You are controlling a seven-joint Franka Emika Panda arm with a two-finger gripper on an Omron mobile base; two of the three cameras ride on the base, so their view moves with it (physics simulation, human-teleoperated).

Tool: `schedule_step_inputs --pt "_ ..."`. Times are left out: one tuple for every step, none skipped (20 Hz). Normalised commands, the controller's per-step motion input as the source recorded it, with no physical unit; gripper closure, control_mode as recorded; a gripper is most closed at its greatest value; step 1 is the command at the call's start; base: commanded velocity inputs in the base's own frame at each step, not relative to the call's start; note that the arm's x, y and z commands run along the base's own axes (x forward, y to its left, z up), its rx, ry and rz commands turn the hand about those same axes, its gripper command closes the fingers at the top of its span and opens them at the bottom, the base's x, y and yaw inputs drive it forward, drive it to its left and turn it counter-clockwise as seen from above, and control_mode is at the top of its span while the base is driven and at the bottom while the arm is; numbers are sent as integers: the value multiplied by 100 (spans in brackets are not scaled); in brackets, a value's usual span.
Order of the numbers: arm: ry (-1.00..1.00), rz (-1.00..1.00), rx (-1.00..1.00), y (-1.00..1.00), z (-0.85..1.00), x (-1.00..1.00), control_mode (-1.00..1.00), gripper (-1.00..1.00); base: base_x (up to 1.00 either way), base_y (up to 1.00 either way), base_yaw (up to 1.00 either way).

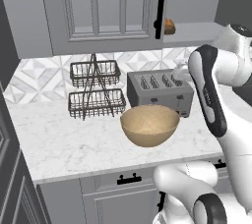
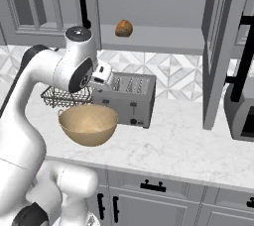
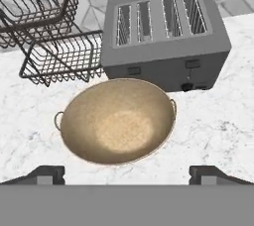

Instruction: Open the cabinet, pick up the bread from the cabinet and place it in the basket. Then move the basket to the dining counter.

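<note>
The grey wall cabinet (image 2: 149,39) stands open, with its right door (image 2: 218,46) swung out towards me. The small golden-brown bread (image 2: 124,28) lies on the cabinet's shelf; in the left base view the bread (image 1: 170,26) peeks out beside the left door's black handle (image 1: 160,7). The tan basket (image 3: 116,121) rests empty on the marble worktop in front of the toaster; it also shows as the basket (image 1: 149,125) and the basket (image 2: 88,123). My gripper (image 3: 129,173) hovers above the basket, open and empty, well below the bread. The dining counter is out of view.
A grey four-slot toaster (image 3: 163,36) sits right behind the basket. A black two-tier wire rack (image 1: 96,90) stands to its left by the tiled wall. Another grey appliance (image 2: 240,111) is at the far right. The open door overhangs the worktop (image 2: 173,141).
</note>
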Motion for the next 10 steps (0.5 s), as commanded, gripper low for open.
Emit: schedule_step_inputs --pt "-10 0 -55 64 100 50 -100 -100 0 0 0" --pt "-7 0 -53 59 100 40 -100 -100 0 0 0" --pt "-7 0 -41 31 100 19 -100 -100 0 0 0" --pt "-5 0 -32 16 100 13 -100 -100 0 0 0" --pt "-2 0 -25 15 100 7 -100 -100 0 0 0" --pt "-1 0 -19 21 100 5 -100 -100 0 0 0" --pt "0 0 -6 17 100 13 -100 -100 0 0 0" --pt "0 0 0 12 97 29 -100 -100 0 0 0" --pt "0 0 4 11 75 41 -100 -100 0 0 0" --pt "-15 0 0 27 69 44 -100 -100 0 0 0"
